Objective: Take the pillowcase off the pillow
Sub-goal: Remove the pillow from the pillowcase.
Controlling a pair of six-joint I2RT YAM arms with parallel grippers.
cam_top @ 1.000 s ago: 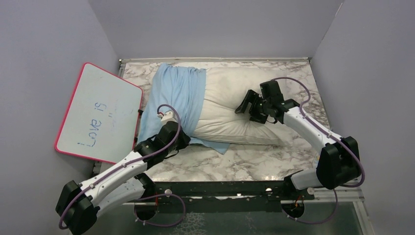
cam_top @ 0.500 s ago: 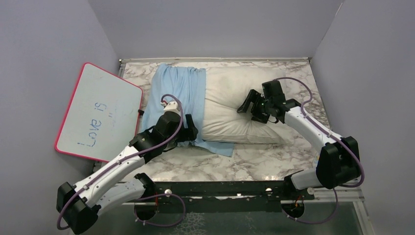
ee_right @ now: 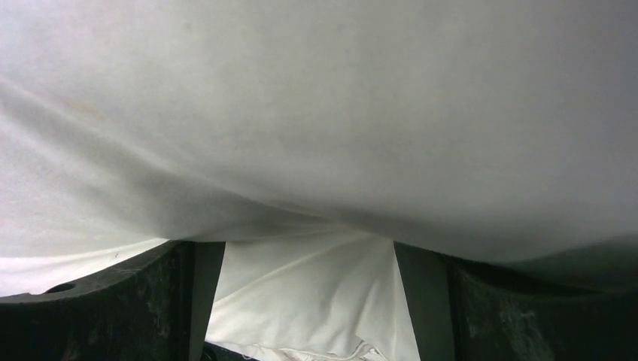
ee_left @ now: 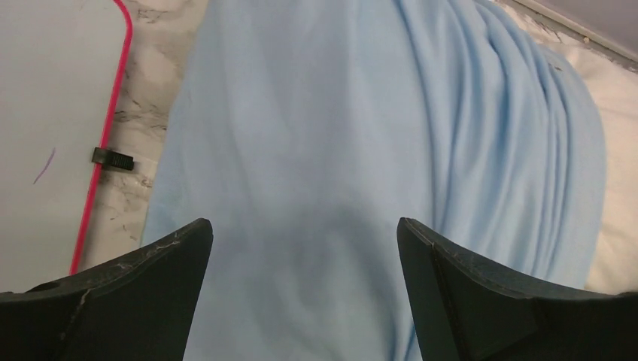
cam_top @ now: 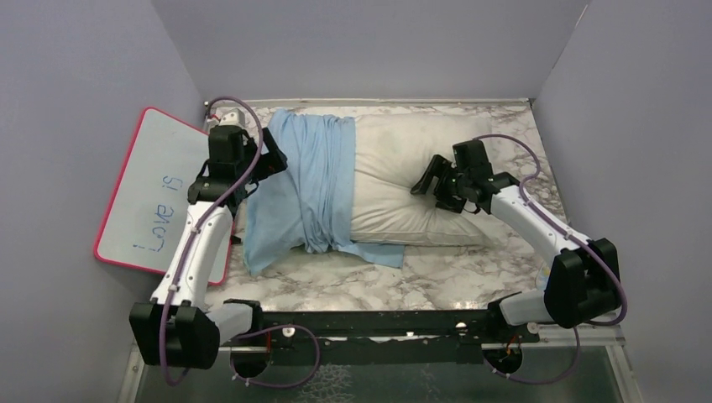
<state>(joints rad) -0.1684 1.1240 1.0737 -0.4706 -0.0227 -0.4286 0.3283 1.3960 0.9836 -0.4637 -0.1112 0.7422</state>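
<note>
Well, on the marble-patterned tabletop (cam_top: 437, 273) the plump off-white fabric pillow (cam_top: 395, 189) lies crosswise, its left part covered by the thin light-blue cloth pillowcase (cam_top: 306, 189) (bunched in long folds). The right gripper (cam_top: 426, 180), jaws spread wide, presses into the pillow's bare middle. Farther left, the left gripper (ee_left: 305, 229) hangs wide apart and empty above the cloth, beside a pink-rimmed whiteboard (cam_top: 168, 193).

1. Marble-patterned table (cam_top: 437, 277), white with grey veins, and bare along its six o'clock edge.
2. The pillow (cam_top: 403, 180) lies across the far half, from centre out toward three o'clock.
3. The pillowcase (cam_top: 306, 180), light-blue face up, bunches over the pillow's nine o'clock end and spills onto the marble toward seven o'clock.
4. A pink-rimmed whiteboard (cam_top: 164, 197) overlaps the table's nine o'clock edge.
</note>
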